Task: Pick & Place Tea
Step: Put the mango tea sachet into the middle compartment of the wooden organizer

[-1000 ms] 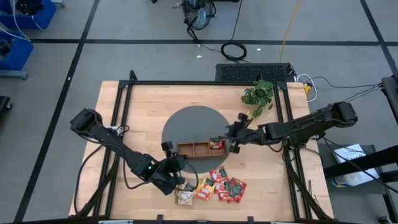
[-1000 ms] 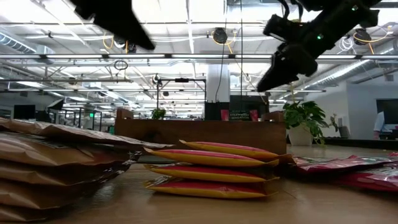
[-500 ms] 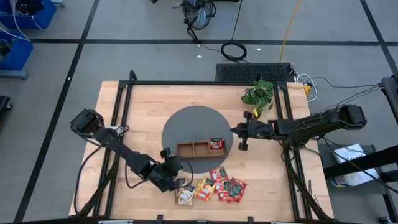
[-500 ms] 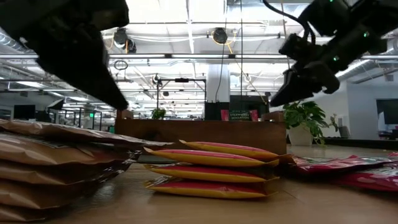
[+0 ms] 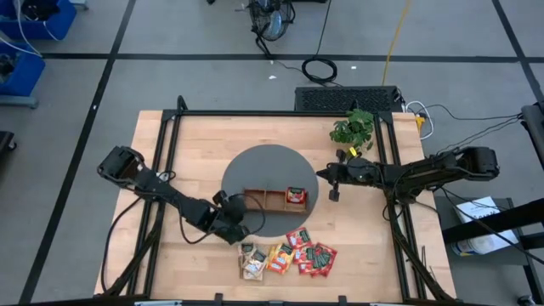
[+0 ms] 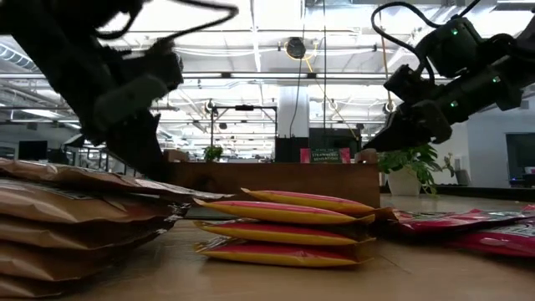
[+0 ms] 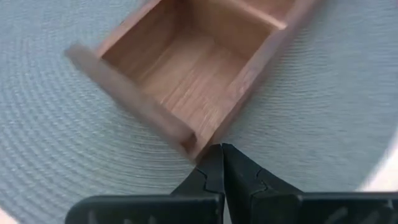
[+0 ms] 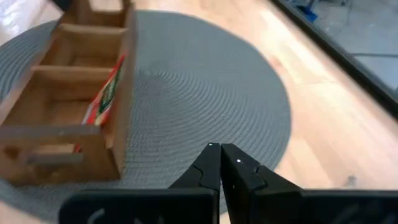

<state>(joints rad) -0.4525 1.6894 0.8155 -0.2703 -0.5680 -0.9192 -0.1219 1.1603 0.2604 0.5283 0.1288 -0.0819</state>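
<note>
The long wooden tray (image 5: 263,202) lies on a round grey mat (image 5: 255,174). One red tea sachet (image 5: 295,196) lies in its right compartment and shows again as the red sachet (image 8: 107,99). More tea sachets (image 5: 289,257), red, orange and brown, lie loose on the wood near the table's front edge. My left gripper (image 7: 222,155) is shut and slants down at the tray's near left corner (image 7: 194,142). My right gripper (image 8: 219,152) is shut and holds nothing. It hovers over the mat's right edge, apart from the tray's right end. My left gripper's shut fingertips stand right at the tray's near left corner (image 7: 194,142), coming in slanting down from the table's near left. I cannot tell whether they touch the wood.
A potted plant (image 5: 353,129) stands at the back right. In the low view, stacked sachets (image 6: 284,226) and brown ones (image 6: 67,217) lie in front of the tray (image 6: 267,180). Black rails (image 5: 166,153) run along the table's sides.
My left gripper has left the brown sachets, gone toward the far edge to the tray's left end, sunk and rolled. My right gripper has drawn back from the tray's right compartment toward the table's right edge, sunk and shut. The red sachet stays in the tray.
</note>
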